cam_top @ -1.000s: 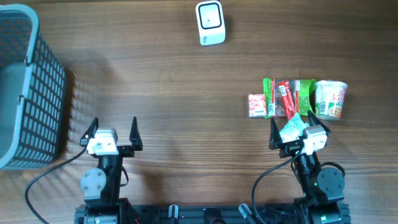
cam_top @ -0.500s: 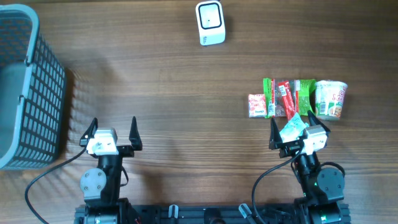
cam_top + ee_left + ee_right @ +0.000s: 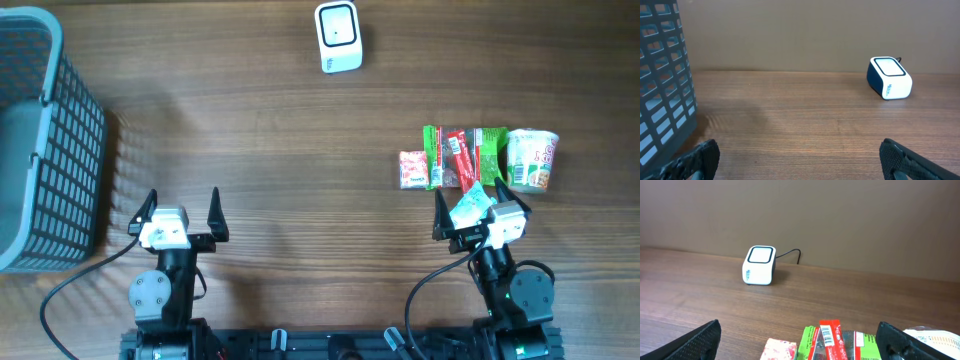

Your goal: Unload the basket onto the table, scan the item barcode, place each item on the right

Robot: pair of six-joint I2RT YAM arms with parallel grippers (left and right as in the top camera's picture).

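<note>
Presently no part of the scan shows as done; the work is judged to stand at its very start

Left gripper (image 3: 183, 196): jaws fully apart, nothing between them, poised over the bare brown wooden bench (image 3: 300, 200). Right gripper (image 3: 478, 200): jaws likewise spread wide and holding nothing.

Goods: a row of five items lies on the bench just ahead of the right gripper, none of them touched. From that gripper's left to its right:
- a small pink-red foil sachet (image 3: 412, 169)
- a narrow green plastic packet (image 3: 432, 157)
- a red stick-shaped wrapper (image 3: 460, 158), with a printed barcode showing on its upper face in the right wrist view
- a wider green plastic pouch (image 3: 490, 155)
- a white paper noodle cup (image 3: 531, 160)

They sit side by side, touching or very nearly so. The task does not say which one is meant.

Equipment: the white box-shaped barcode scanner with dark blue sides (image 3: 338, 37) stands well ahead of both grippers, to the left of the right gripper's line and to the right of the left gripper's, with its window facing upward. A grey plastic lattice basket (image 3: 40, 140) stands ahead of and to the left of the left gripper.

Outstanding, by judgement: select an item, close on it, lift it clear of its neighbours, carry it forward to the scanner and present its barcode to the window. The right gripper is the better placed to begin, and the close packing of the row calls for a careful approach
</note>
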